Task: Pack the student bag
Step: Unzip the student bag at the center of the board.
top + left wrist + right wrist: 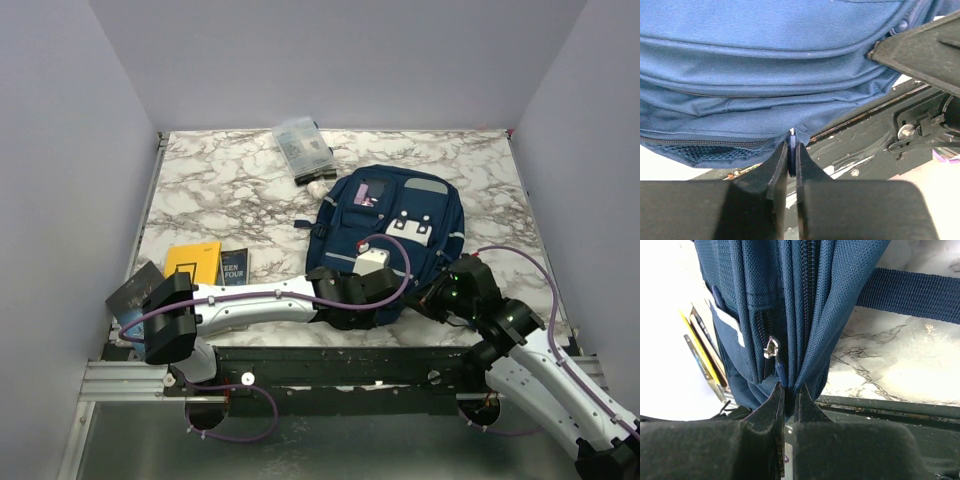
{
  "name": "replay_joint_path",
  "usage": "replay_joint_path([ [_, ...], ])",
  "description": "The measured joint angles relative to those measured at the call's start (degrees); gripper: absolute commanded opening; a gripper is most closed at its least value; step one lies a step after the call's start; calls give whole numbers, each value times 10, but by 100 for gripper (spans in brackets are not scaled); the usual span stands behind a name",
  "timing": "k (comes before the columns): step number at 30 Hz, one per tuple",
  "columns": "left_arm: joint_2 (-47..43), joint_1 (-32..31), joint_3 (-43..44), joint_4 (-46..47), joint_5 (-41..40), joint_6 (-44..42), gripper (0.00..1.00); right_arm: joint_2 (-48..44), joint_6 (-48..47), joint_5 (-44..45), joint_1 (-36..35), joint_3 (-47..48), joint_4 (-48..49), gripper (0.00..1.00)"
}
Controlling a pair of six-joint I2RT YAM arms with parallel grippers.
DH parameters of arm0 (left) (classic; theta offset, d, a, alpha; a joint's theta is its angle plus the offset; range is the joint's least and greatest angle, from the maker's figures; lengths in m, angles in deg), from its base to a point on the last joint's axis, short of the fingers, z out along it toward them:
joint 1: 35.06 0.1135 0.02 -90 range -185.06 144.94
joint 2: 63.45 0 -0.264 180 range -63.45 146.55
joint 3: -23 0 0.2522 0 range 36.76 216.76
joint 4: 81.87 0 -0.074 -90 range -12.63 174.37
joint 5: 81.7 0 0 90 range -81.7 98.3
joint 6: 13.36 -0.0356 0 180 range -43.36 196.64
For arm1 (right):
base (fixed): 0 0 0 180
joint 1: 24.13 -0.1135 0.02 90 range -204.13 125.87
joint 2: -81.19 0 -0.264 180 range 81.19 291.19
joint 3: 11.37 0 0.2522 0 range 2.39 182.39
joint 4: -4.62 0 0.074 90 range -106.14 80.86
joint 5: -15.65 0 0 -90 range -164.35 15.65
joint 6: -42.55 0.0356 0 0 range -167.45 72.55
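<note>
Student bag (350, 235), one, pinched by left tool (791, 146) and right tool (788, 392).

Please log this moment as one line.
left pincer: shut on blue tab of navy blue fabric backpack | right pincer: shut on its zip pull

You're looking at the student bag (390, 235): matt navy woven cloth, its weave coarse up close, with a fine mesh panel (705, 151) along one seam and a ribbed webbing strap (910, 292). A shiny metal zip pull (771, 347) glints on it. The left claw (791, 150) and right claw (789, 392) are dull black plastic. The worktop (230, 190) has a smooth marble-pattern finish; at its far edge lies a clear, glossy plastic pouch (303, 148).
</note>
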Motion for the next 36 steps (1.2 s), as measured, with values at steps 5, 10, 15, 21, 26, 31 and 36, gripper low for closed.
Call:
replay_joint_path([
  [5, 2, 0, 3, -7, -2, -2, 0, -1, -12, 2, 0, 17, -23, 33],
  [10, -5, 0, 3, -5, 0, -11, 0, -13, -13, 3, 0, 48, -51, 61],
  [15, -18, 3, -4, 6, 10, -21, 0, -50, 8, -9, 0, 56, -49, 70],
  [21, -34, 4, -9, 33, 28, -31, 0, -68, 40, -23, 0, 42, -51, 85],
  [26, -37, 4, -16, 44, 33, -32, 0, -80, 66, -18, 0, 36, -64, 84],
  [31, -40, 4, -24, 47, 37, -33, 0, -83, 95, -14, 0, 20, -63, 81],
  [36, -50, 4, -29, 52, 39, -34, 0, -61, 117, -14, 0, 18, -50, 79],
])
